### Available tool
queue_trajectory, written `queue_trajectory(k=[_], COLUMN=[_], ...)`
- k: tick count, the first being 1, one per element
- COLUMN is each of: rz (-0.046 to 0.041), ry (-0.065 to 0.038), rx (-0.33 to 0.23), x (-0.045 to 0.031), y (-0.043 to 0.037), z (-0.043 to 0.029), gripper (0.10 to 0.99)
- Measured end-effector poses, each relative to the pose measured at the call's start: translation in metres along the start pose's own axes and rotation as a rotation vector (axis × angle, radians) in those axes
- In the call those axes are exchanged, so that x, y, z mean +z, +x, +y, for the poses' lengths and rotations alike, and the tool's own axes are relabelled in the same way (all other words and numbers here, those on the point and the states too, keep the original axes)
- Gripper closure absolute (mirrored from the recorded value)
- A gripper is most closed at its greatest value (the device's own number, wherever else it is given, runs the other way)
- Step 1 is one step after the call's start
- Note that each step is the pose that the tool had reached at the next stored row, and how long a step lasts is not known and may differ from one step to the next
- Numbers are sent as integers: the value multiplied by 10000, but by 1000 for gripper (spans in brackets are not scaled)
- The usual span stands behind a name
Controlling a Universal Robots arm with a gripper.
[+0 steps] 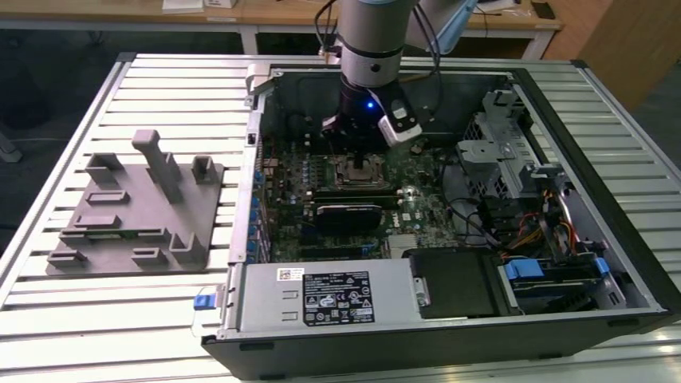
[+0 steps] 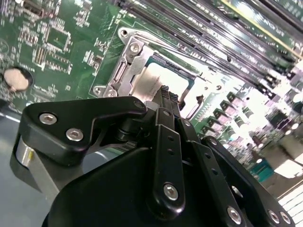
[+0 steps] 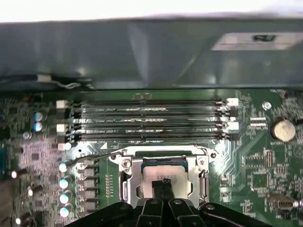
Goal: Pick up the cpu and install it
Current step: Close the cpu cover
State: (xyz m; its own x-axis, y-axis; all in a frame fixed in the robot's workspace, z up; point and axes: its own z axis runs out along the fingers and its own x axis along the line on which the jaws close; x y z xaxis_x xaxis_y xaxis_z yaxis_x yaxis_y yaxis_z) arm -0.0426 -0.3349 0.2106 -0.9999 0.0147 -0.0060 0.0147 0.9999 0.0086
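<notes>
while closed, fingertips together, claw (image 3: 163,185) poised directly over the cpu (image 3: 162,171) in both wrist views; touching it or just clear, cannot tell. cpu lying flat inside the metal socket frame (image 3: 127,182) on the green motherboard (image 3: 246,165), beside the row of memory slots (image 3: 147,118). white label (image 3: 255,40) on the case wall in the first wrist view, print not legible. from the exterior view: arm (image 1: 371,48) reaching down into the open computer case (image 1: 447,351), labelled power supply (image 1: 319,295), grey fixture (image 1: 133,215) on the slatted surface (image 1: 96,319) to the exterior view's left.
</notes>
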Motion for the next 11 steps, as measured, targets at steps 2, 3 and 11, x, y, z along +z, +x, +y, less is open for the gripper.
queue_trajectory(k=[2,3,11], rz=[3,3,-27], ry=[-2,-2,-3], rx=[-312,-373,-655], x=[0,0,1], y=[0,0,16], z=[0,0,-1], gripper=[980,980,980])
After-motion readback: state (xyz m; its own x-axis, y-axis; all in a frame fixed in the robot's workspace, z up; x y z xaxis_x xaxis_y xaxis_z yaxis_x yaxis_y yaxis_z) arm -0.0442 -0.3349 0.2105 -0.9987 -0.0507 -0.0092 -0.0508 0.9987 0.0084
